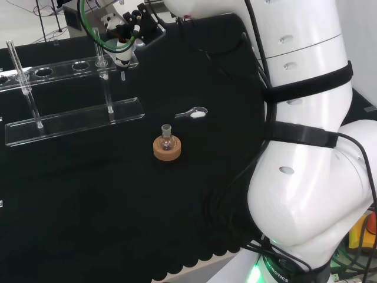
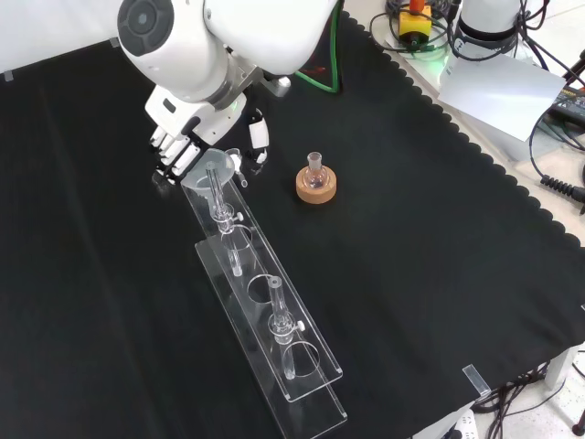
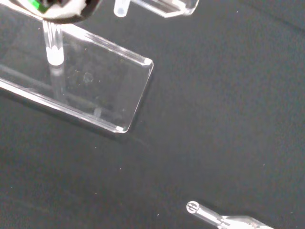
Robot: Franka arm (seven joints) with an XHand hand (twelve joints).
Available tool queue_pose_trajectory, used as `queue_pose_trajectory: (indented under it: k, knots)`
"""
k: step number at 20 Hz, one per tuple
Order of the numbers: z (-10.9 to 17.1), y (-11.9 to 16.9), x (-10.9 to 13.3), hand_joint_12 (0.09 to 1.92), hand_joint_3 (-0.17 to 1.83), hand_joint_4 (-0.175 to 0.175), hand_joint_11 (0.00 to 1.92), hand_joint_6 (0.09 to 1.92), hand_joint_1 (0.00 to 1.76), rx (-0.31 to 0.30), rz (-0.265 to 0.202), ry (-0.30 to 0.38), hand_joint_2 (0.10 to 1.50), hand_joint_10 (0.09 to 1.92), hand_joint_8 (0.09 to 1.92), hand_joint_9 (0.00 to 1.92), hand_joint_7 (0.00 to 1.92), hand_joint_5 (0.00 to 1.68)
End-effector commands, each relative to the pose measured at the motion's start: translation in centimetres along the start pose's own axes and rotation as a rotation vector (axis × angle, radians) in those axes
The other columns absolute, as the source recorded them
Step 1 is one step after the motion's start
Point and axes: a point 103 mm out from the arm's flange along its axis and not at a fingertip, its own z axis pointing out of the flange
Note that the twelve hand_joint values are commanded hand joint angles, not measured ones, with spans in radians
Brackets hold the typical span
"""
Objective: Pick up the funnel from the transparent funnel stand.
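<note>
The clear funnel (image 2: 212, 169) sits in the end hole of the transparent stand's (image 2: 274, 366) upper shelf, and its stem (image 1: 122, 75) pokes out below the shelf. My hand (image 2: 174, 146) is at that end of the stand (image 1: 76, 121). Its fingers are on one side of the funnel's cone. The thumb (image 2: 259, 137) is stretched out on the other side, a little apart from the rim. In the head view the hand (image 1: 126, 32) hangs over the shelf's right end. The wrist view looks down on the stand's base plate (image 3: 95, 90) and the stem's tip (image 3: 121, 7).
A small flask on a cork ring (image 1: 167, 144) stands on the cloth near the stand (image 2: 315, 183). A small clear spoon-like piece (image 1: 194, 113) lies between the flask and the hand (image 3: 224, 219). The arm's white links (image 1: 306, 147) stand at the head view's right.
</note>
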Motion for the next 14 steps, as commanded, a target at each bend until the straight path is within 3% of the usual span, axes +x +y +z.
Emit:
queue_pose_trajectory:
  k: [1, 4, 7, 10, 14]
  knots:
    - [-0.3, 0.4, -0.4, 1.42, 0.69, -0.082, 0.26, 0.09, 0.8, 0.002, 0.007, -0.023, 0.57, 0.75, 0.65, 0.32, 0.0, 0.15]
    - [-0.3, 0.5, -0.4, 1.41, 0.7, -0.083, 0.27, 0.09, 0.8, -0.006, 0.009, -0.037, 0.58, 0.72, 0.69, 0.37, 0.05, 0.2]
    - [-0.5, 0.5, -0.3, 1.38, 0.72, -0.081, 0.31, 0.09, 0.81, -0.032, 0.016, -0.069, 0.59, 0.66, 0.7, 0.51, 0.22, 0.31]
    - [-1.0, 0.2, -0.1, 1.31, 0.72, -0.074, 0.43, 0.09, 0.83, -0.114, 0.042, -0.104, 0.61, 0.6, 0.71, 0.78, 0.48, 0.49]
    - [-3.2, -1.3, -0.2, 1.18, 0.69, -0.056, 0.67, 0.66, 0.9, -0.236, 0.089, -0.19, 0.68, 0.53, 0.75, 1.07, 0.76, 0.65]
